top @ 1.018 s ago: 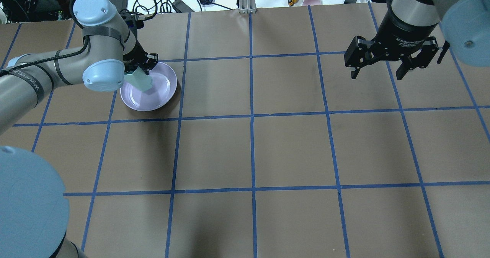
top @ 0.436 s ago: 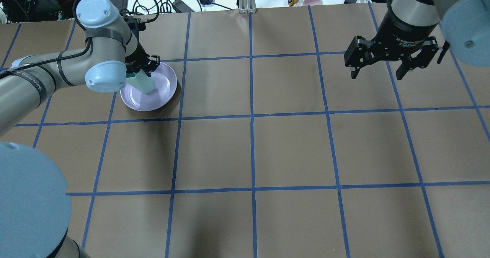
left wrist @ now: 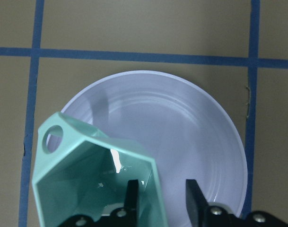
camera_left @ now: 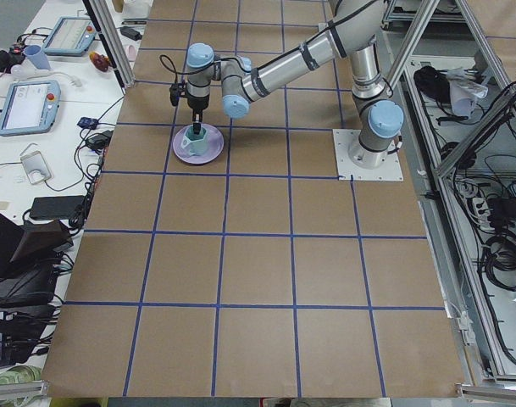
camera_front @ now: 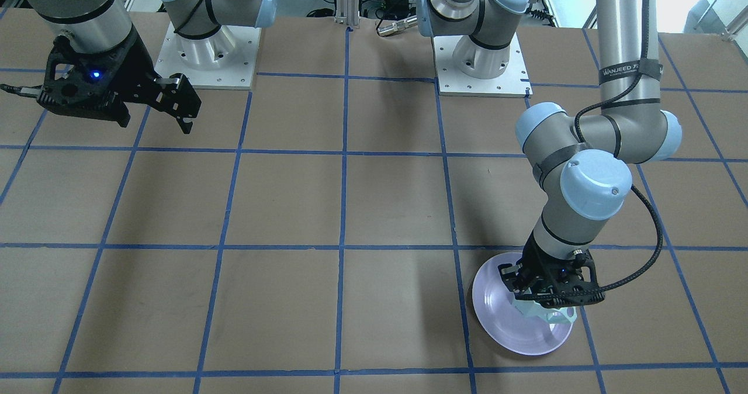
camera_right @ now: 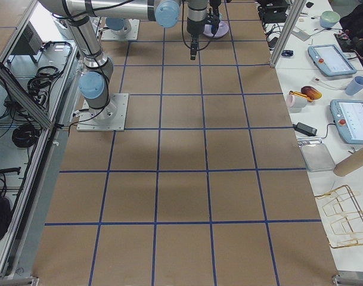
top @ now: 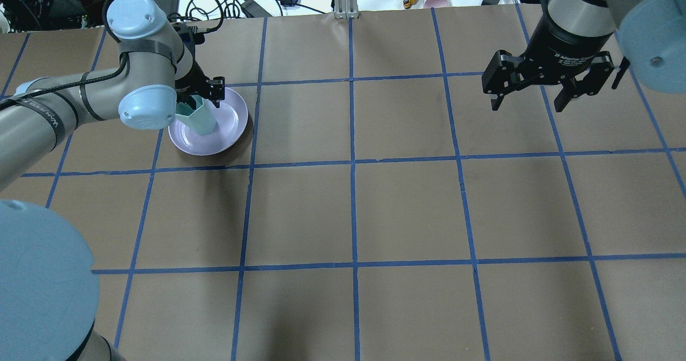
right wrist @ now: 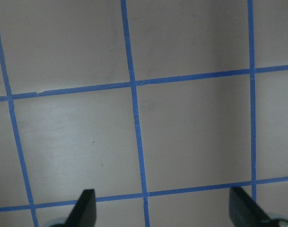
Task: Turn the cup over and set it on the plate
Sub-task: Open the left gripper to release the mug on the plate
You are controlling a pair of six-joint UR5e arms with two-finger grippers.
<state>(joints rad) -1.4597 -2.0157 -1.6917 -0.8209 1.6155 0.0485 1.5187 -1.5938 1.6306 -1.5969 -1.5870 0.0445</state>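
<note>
Table point(top: 407, 211): matte brown paper, blue tape grid.
Plate point(top: 233, 115): round, glossy lavender, raised rim, far-left square.
Cup point(top: 199, 117): mint, faceted, hexagonal mouth up, off-centre over plate; base contact unclear.
Left gripper point(left wrist: 161, 203): fingers narrowly apart, straddling cup wall, one inside, one outside.
Right gripper point(top: 528, 104): fingers spread wide, holding nothing, well apart from plate.

Approach room on the worktop point(top: 353, 211). The left gripper point(top: 201, 97) and its arm overhang the plate's point(top: 231, 134) left side, fingers straddling the wall of the cup point(top: 202, 119). The plate's right rim lies exposed. Bare gridded surface spans to the spread-jawed right gripper point(top: 530, 103), well apart.
</note>
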